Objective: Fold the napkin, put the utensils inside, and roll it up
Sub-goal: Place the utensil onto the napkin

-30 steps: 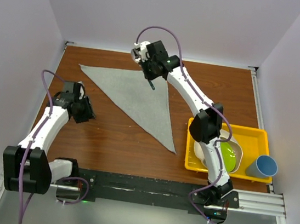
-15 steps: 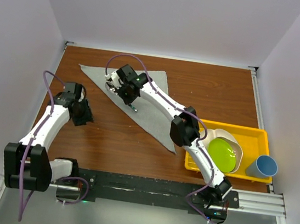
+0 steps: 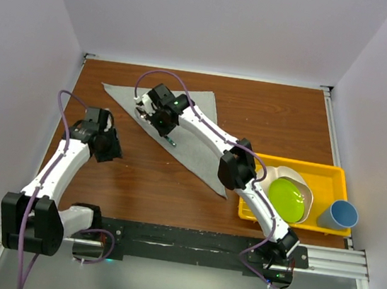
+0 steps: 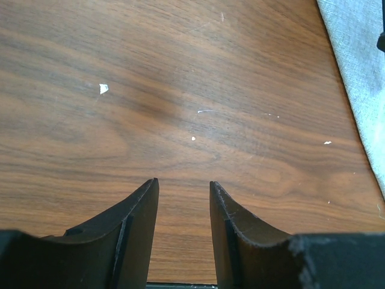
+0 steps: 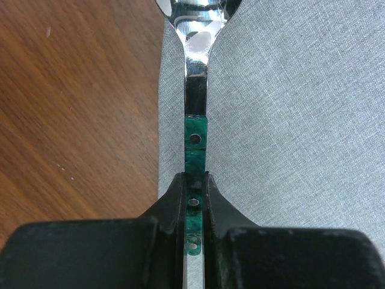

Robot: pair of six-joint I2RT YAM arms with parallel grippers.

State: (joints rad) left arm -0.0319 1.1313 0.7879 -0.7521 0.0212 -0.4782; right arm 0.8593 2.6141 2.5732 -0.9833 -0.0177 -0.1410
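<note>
Left of the napkin (image 3: 191, 153), the left gripper (image 4: 183, 191) hangs over bare table (image 4: 180, 90), jaws slightly apart and empty. The grey napkin lies folded in a triangle. At its left edge the right gripper (image 5: 194, 182) pinches the green-handled spoon (image 5: 195, 72), bowl pointing away over the cloth. Right of the napkin sit a yellow tray (image 3: 332, 173) and a blue cup (image 3: 338, 214).
</note>
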